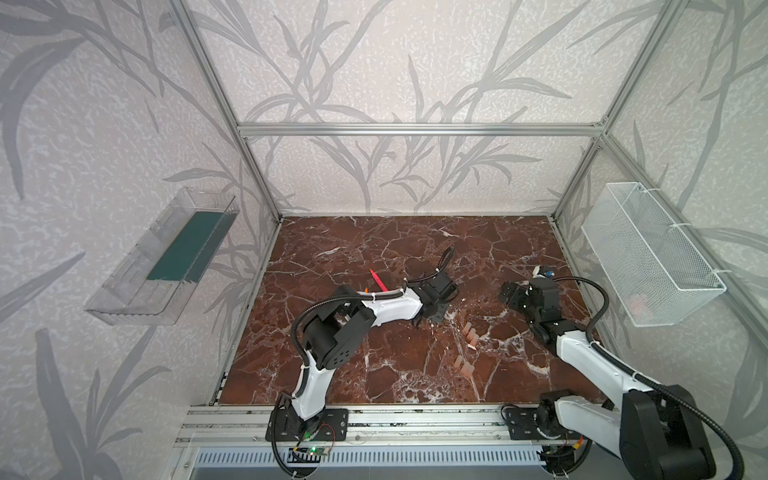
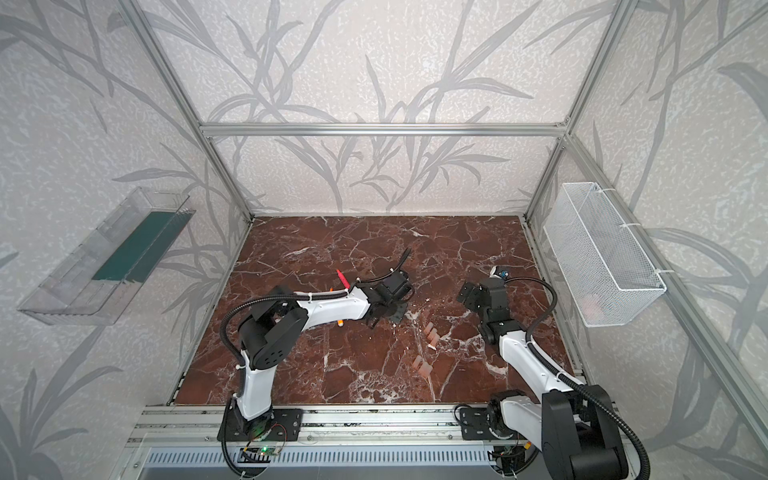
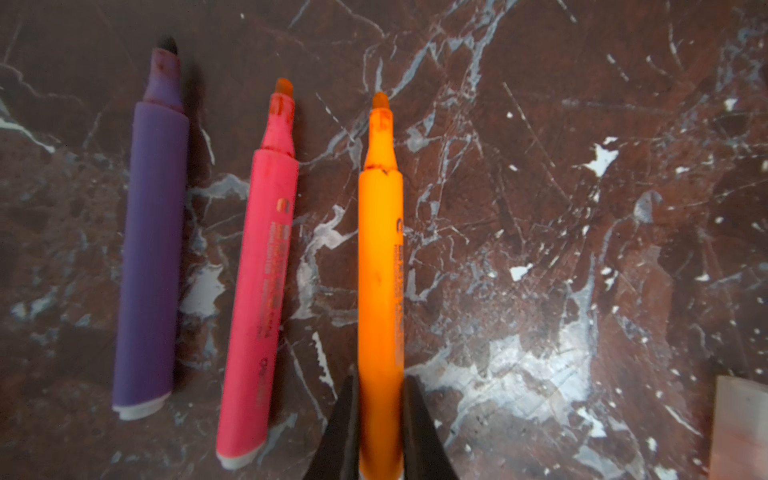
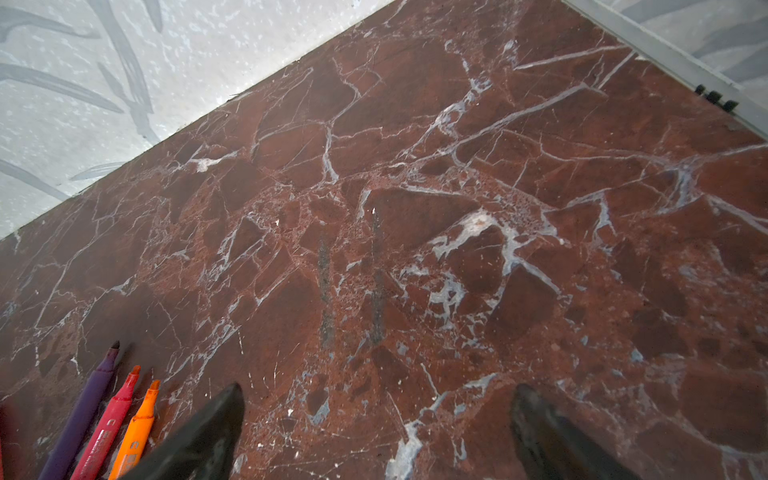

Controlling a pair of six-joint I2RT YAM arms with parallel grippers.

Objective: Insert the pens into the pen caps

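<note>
Clamped shut on the barrel of the orange pen, near its butt end: left pincer. Alongside on the marble worktop, apart and roughly parallel, tips pointing the same way: pink pen, then purple pen. Spread wide over bare worktop, holding nothing: right pincer. Between the two arms in both top views, clear of both pincers: pen caps, in two small clusters. Beyond the left arm: red pen.

Top views overlook the whole table; close wrist views, left apparently nearest, share pens.
</note>
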